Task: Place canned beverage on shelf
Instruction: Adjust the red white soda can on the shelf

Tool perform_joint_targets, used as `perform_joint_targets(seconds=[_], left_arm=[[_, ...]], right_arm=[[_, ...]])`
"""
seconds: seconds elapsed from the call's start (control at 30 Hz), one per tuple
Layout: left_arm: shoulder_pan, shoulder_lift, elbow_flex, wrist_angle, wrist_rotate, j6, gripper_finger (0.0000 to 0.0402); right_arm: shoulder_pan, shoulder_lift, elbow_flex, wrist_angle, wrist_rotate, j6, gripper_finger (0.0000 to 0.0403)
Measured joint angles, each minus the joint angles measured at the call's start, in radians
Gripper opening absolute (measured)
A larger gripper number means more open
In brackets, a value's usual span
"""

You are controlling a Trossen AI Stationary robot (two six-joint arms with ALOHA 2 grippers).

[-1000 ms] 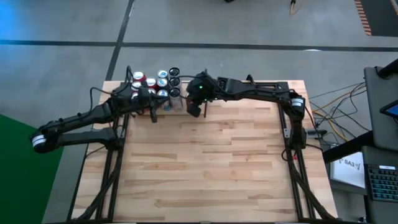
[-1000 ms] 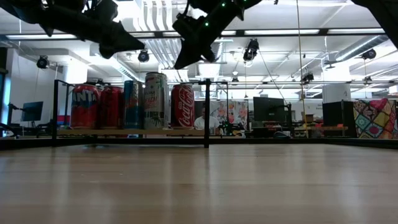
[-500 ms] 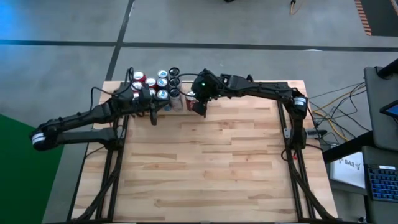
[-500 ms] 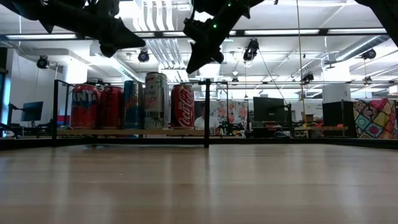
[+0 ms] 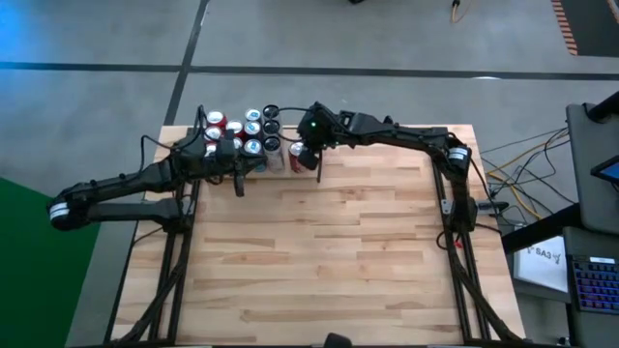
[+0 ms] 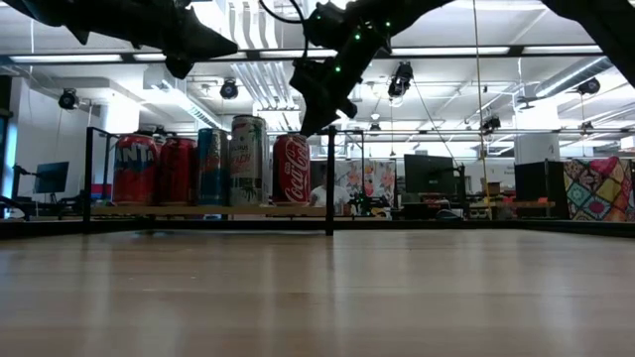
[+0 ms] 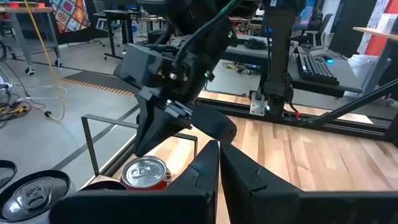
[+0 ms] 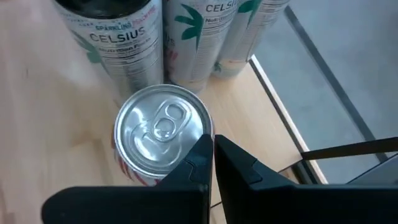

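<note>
The shelf (image 6: 198, 210), a light wood board edged by black rods, stands at the table's far left and holds several cans. A red Coca-Cola can (image 6: 291, 169) stands upright on the board at the row's right end, next to the upright divider rod (image 6: 329, 178). My right gripper (image 8: 212, 143) is shut, slants down from the right and has its tips at the rim of this can's silver top (image 8: 163, 134). My left gripper (image 7: 219, 146) is shut with nothing in it, and hangs near level in front of the shelf (image 5: 239, 184). My right gripper has its shut fingertips (image 6: 315, 129) at the right edge of the Coca-Cola can's top, coming slanted from above. I cannot tell whether they touch the can. The can stands upright on the shelf board.
Tall Celsius cans (image 8: 124, 43) stand just left of the Coca-Cola can. Other red, blue and tall cans (image 6: 177, 171) fill the shelf's left part. The wooden table (image 5: 319, 261) stretches wide toward the near edge.
My right gripper has gone toward the far edge and down to the Coca-Cola can's top, tipping steeper, still shut. My left gripper has risen a little. The cans have kept their places.
</note>
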Motion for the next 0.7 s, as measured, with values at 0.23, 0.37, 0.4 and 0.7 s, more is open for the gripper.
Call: perform_joint_targets(seconds=[0.23,0.37,0.4,0.7], left_arm=[[0.000,0.003,0.000,-0.002,-0.001,0.002,0.0000],[0.000,0.008,0.000,-0.002,-0.001,0.005,0.0000],[0.000,0.009,0.000,-0.002,-0.002,0.005,0.0000],[0.000,0.019,0.000,-0.003,-0.002,0.006,0.0000]], right_arm=[[0.011,0.002,0.000,-0.020,0.007,0.024,0.0009],[0.018,0.001,0.000,-0.026,0.011,0.056,0.0009],[0.019,0.001,0.000,-0.026,0.011,0.063,0.0009],[0.022,-0.006,0.002,-0.037,0.012,0.073,0.0009]])
